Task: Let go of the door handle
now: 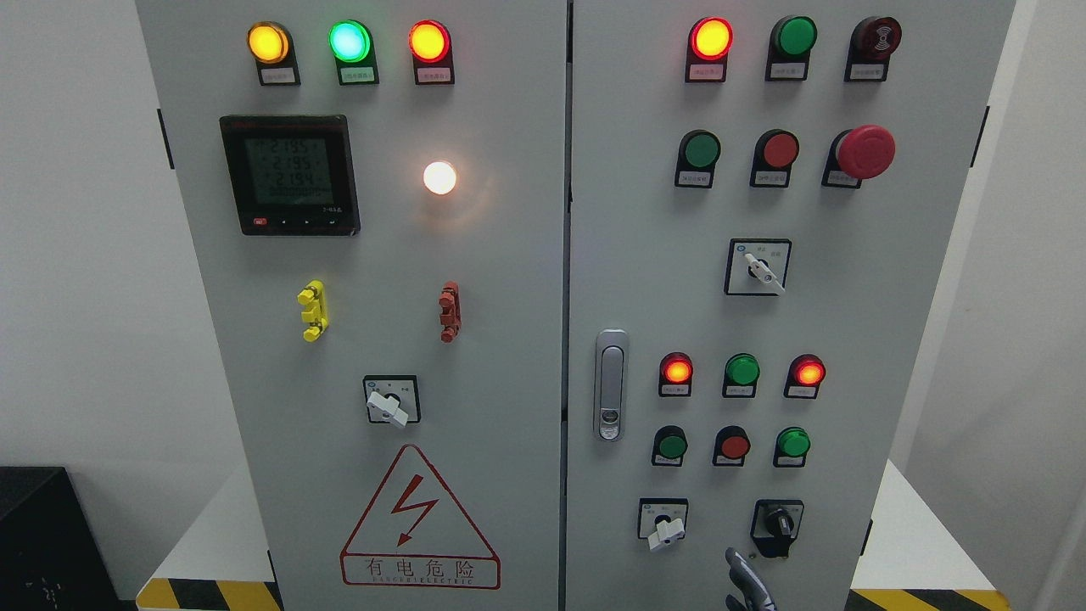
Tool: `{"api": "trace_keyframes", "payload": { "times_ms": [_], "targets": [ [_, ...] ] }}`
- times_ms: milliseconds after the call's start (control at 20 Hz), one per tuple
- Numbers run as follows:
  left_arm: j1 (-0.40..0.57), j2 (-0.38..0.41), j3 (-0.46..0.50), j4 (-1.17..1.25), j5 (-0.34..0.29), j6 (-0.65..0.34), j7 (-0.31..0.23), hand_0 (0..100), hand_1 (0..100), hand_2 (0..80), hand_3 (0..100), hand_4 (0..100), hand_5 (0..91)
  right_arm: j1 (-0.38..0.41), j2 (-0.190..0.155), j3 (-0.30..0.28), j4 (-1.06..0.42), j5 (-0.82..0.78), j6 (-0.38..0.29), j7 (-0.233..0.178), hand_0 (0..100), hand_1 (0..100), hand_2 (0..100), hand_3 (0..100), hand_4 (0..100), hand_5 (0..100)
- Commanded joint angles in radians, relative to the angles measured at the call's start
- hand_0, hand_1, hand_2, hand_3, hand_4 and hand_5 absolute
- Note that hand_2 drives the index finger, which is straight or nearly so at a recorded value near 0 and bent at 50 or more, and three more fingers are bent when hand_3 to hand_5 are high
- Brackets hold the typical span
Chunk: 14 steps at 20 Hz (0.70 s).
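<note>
The grey door handle (611, 386) sits upright in its recess on the left edge of the cabinet's right door (848, 322), with nothing touching it. My right hand (748, 585) shows only as a grey fingertip part at the bottom edge. It lies well below and to the right of the handle, near the black rotary switch (777, 524). Its visible fingers (740, 567) stretch upward and hold nothing. Both doors look closed. The left arm is out of view.
The left door (382, 255) carries indicator lamps, a digital meter (290, 175), yellow and red clips, a selector switch (390, 402) and a red warning triangle (418, 522). A red emergency button (864, 153) juts from the right door. Black-and-yellow striped tape (212, 594) marks the floor.
</note>
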State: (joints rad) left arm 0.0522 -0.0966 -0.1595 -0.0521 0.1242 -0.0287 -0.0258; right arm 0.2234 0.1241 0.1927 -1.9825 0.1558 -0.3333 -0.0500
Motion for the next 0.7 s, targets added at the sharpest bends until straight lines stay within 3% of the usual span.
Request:
{"api": "trace_keyframes", "payload": {
  "times_ms": [0, 651],
  "targets": [
    [0.000, 0.000, 0.000, 0.000, 0.000, 0.001, 0.000, 0, 0, 4.5, 11, 0, 0.0, 0.002, 0.000, 0.013, -0.006, 0.001, 0.000, -0.001, 48, 13, 0, 0, 0, 0],
    [0.000, 0.000, 0.000, 0.000, 0.000, 0.000, 0.000, 0, 0, 4.4, 11, 1, 0.0, 0.016, -0.001, 0.005, -0.006, 0.014, 0.000, -0.001, 48, 16, 0, 3, 0, 0]
  ]
}}
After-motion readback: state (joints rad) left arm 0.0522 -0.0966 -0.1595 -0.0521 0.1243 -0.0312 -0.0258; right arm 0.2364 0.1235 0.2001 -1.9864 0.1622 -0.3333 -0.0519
